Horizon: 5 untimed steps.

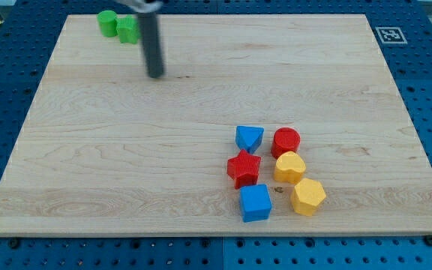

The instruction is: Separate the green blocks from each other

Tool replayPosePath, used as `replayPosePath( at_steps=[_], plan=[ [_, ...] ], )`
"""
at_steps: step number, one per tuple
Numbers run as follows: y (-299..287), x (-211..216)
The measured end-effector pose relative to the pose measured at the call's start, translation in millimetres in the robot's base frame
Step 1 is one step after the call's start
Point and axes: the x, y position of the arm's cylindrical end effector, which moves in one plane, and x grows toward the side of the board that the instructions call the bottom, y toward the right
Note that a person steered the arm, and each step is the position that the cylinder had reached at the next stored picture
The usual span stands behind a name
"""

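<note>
We log one wooden board. Our rod ends in my tip, a bare end with no hand to open or close, just below the green pair. Green cylinder and second green block touch at the top-left corner. Six red, blue, yellow blocks cluster near the bottom-right.

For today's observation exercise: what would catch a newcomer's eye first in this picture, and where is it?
First, the tight cluster of six blocks at the view's lower right: blue triangle, red cylinder, red star, yellow heart, blue cube and yellow hexagon. Next, two green blocks side by side at the wooden board's top left, with my tip just below and to their right, touching neither.
</note>
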Motion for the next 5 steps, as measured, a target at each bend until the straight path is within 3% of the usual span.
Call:
replayPosePath(
  at_steps=[1,2,5],
  plan=[
    [-103.8,-44.4],
    [-139.6,-113.1],
    [-108.8,-132.0]
  ],
)
